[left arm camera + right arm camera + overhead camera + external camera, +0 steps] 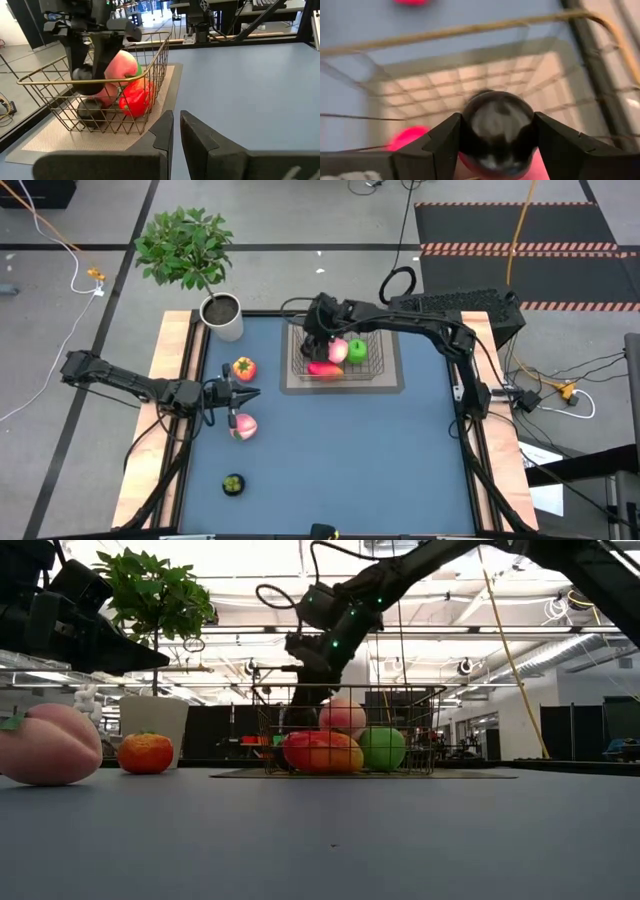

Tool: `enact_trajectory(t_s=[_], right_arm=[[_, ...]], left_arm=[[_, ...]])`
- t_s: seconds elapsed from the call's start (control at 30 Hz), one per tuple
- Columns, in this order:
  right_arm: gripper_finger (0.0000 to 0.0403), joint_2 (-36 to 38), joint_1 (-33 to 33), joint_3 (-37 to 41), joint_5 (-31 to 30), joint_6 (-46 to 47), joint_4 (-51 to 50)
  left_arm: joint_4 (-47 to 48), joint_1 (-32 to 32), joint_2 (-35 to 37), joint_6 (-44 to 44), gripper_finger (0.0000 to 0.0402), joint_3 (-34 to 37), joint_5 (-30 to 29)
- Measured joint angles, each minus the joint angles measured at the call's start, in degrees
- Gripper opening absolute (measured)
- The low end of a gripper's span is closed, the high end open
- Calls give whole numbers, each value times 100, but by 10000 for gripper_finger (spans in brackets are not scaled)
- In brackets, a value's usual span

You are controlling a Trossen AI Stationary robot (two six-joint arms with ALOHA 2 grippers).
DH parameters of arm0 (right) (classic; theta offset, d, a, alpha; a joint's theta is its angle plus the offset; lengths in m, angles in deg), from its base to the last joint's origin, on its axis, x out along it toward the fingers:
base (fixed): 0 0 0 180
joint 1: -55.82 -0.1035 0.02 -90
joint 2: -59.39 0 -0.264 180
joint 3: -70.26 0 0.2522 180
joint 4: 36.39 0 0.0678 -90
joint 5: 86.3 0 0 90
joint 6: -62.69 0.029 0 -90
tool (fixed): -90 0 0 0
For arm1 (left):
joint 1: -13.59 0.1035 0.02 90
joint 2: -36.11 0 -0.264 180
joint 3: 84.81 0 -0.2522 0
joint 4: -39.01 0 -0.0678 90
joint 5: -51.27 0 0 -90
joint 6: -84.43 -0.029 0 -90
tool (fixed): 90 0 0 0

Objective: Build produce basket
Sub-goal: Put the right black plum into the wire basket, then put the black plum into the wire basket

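The wire basket [378, 352] stands on a beige mat at the table's far middle. It holds a pink peach [337, 350], a green apple [358, 352] and a red oval [325, 368]. My right gripper [318, 342] reaches over the basket's left end, shut on a small dark round fruit [497, 131]. On the blue table to the left lie an orange-red fruit [243, 367], another pink peach [243, 426] and a dark round one [233, 484]. My left gripper [252, 393] hovers shut between the orange-red fruit and the peach, with nothing in it. My right gripper pinches the dark round fruit by two opposite sides [469, 131] between its two fingers [445, 145]. The fingers slant down into the basket's left end from the far right. The fruit [86, 80] hangs clear at about rim height, above the basket's floor.
A leafy plant in a white pot [222, 317] stands at the table's far left corner. Wooden rails [165, 370] run along both side edges. The blue tabletop [380, 460] is open toward the near and right sides.
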Motion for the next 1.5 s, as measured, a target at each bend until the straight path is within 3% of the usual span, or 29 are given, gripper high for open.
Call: enact_trajectory(t_s=[0.17,0.53,0.83,1.0,1.3,1.5], right_arm=[[245,-13,-56,67,-340,21,184],[351,281,-90,82,-344,311,756],[358,487,-538,77,-323,-172,2117],[359,573,-1139,66,-194,-90,2588],[359,216,-2824,73,-226,0,2828],[359,-717,-3583,77,-762,376,4658]], left_arm=[[-4,0,2,0,37,0,-1],[-7,-1,1,0,37,0,-1],[0,-1,0,0,37,0,-1],[1,0,1,0,37,0,-1],[1,-1,0,0,37,0,0],[1,0,2,0,37,0,-1]])
